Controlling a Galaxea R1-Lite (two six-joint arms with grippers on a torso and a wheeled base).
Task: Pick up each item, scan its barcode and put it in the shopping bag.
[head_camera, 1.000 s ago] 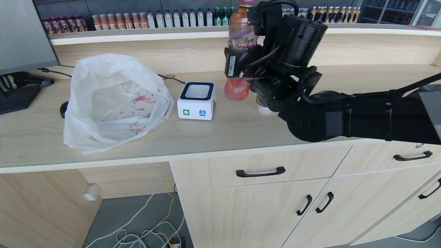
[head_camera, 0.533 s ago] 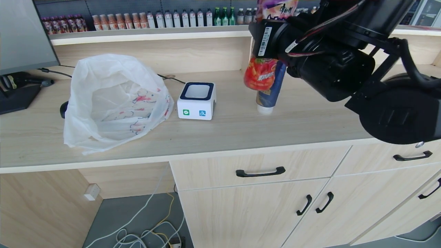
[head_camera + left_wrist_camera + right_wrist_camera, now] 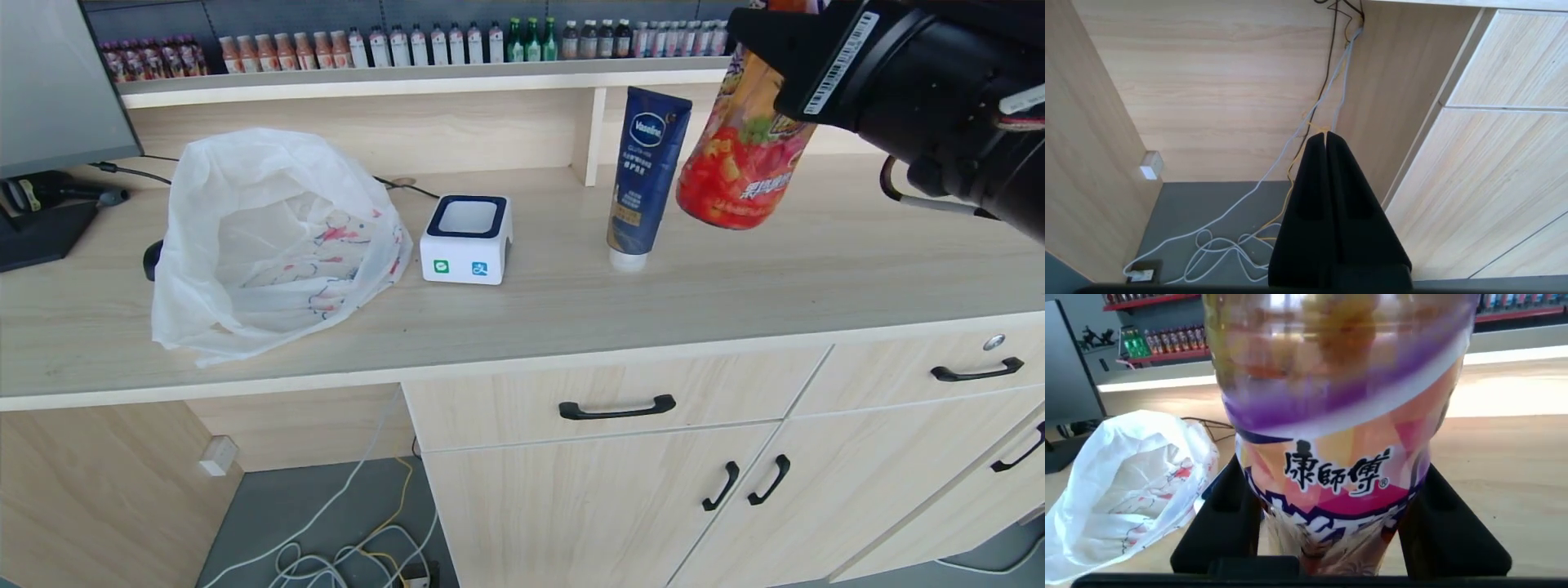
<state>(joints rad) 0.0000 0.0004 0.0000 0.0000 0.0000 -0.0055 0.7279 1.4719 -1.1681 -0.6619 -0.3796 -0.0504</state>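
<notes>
Your right pincer [image 3: 1331,535] is clamped on the drink bottle [image 3: 747,147], with a finger on each side of its labelled body. The bottle hangs tilted in the air over the right part of the worktop [image 3: 571,310], touching nothing below. Just left of it, a blue tube [image 3: 645,175] stands upright on its white cap. Further left sits the white scanner [image 3: 467,238], its window facing up. Left of that, the shopping bag [image 3: 269,237] lies slumped with its mouth open towards you. Your left pincer [image 3: 1327,159] hangs below the worktop beside the cabinet doors [image 3: 1503,163], above loose cables [image 3: 1233,245] on the floor. Its fingers are pressed together with nothing between them.
</notes>
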